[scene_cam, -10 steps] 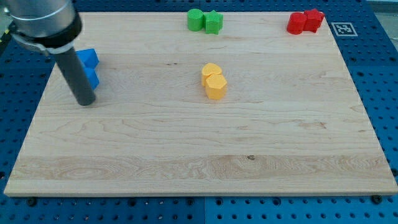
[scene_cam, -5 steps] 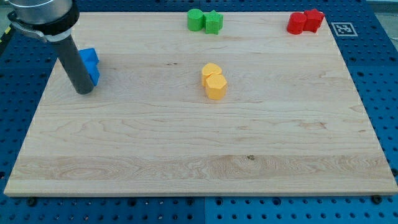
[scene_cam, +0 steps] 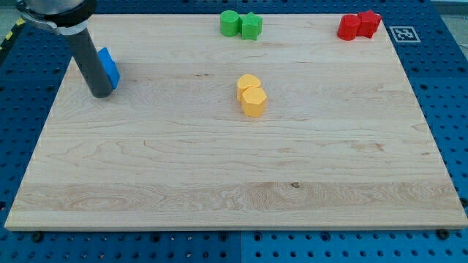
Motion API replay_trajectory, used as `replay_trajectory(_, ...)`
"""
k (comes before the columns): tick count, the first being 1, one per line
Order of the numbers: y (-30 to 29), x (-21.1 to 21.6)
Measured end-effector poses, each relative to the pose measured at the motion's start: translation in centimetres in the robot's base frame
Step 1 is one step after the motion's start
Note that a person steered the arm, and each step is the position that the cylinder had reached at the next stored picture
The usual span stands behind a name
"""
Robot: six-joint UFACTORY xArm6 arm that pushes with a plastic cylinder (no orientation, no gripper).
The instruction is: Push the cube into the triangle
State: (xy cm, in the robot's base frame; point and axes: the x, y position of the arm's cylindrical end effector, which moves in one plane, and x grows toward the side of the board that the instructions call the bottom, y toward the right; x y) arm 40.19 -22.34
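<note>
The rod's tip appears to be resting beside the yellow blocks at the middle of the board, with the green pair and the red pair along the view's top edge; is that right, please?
Not quite: my tip is beside the blue blocks at the view's upper left, not the yellow blocks, which sit alone mid-board. The camera view shows this. The green pair and the red pair do lie along the view's top edge.

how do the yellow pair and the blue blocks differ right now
Place: the yellow blocks sit near the board's middle; the blue blocks sit near the view's left edge.
Visibility: the yellow pair is in full view, two pieces touching; the blue ones are partly hidden behind my rod, so their shapes are unclear.
Contact: my tip is right beside the blue blocks, on their left, and far from the yellow pair.
Both rest on the wooden board.
</note>
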Motion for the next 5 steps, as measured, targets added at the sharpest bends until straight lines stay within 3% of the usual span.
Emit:
replay_trajectory(2,-5.0,0.8)
replay_trajectory(5,-6.0,-3.9)
